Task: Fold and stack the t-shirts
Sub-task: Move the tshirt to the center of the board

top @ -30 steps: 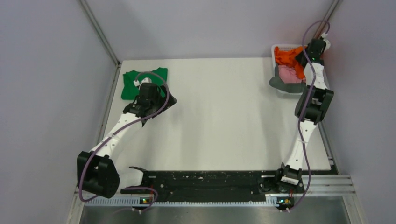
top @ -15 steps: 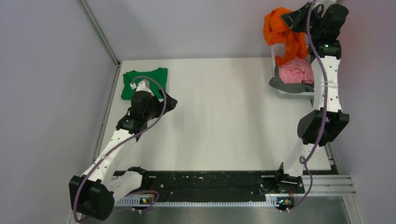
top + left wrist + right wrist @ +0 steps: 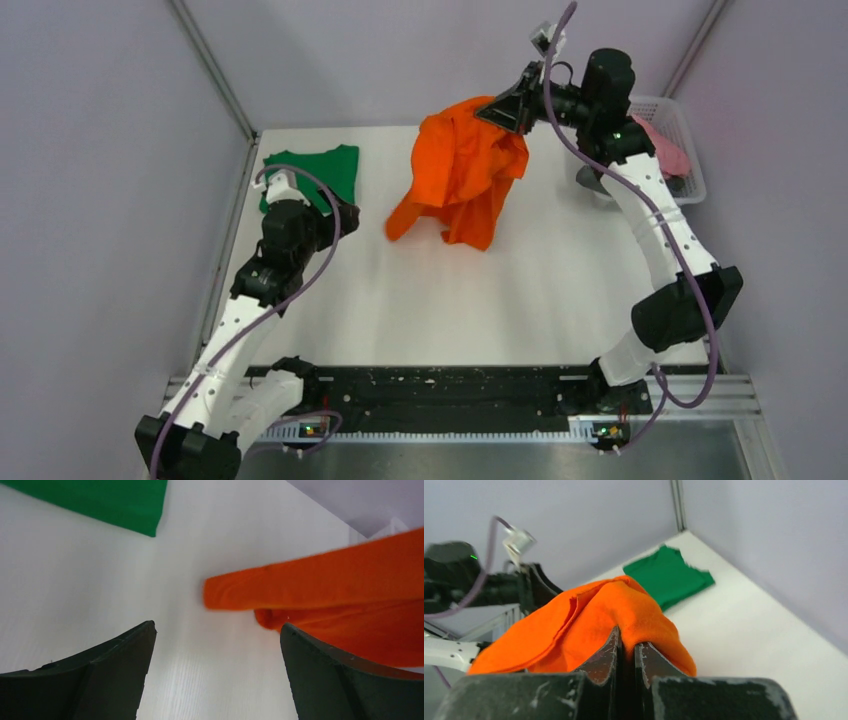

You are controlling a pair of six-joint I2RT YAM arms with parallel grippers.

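Note:
My right gripper (image 3: 503, 110) is shut on the bright orange t-shirt (image 3: 460, 175) and holds it up over the middle back of the table; the cloth hangs down crumpled. In the right wrist view the jaws (image 3: 628, 637) pinch a fold of the orange shirt (image 3: 589, 617). The dark green t-shirt (image 3: 315, 170) lies folded flat at the back left, also in the right wrist view (image 3: 669, 575) and the left wrist view (image 3: 110, 502). My left gripper (image 3: 335, 222) is open and empty just in front of the green shirt. In its wrist view (image 3: 215, 632) the orange shirt (image 3: 325, 595) hangs ahead.
A white basket (image 3: 690, 160) at the back right holds a pink garment (image 3: 665, 150); a grey garment (image 3: 592, 180) hangs over its near side. Grey walls and metal rails enclose the white table (image 3: 480, 310). A black rail runs along the near edge.
My right gripper has lifted the orange shirt out of the basket and carried it left over the table's middle. My left arm has risen a little and shifted slightly left.

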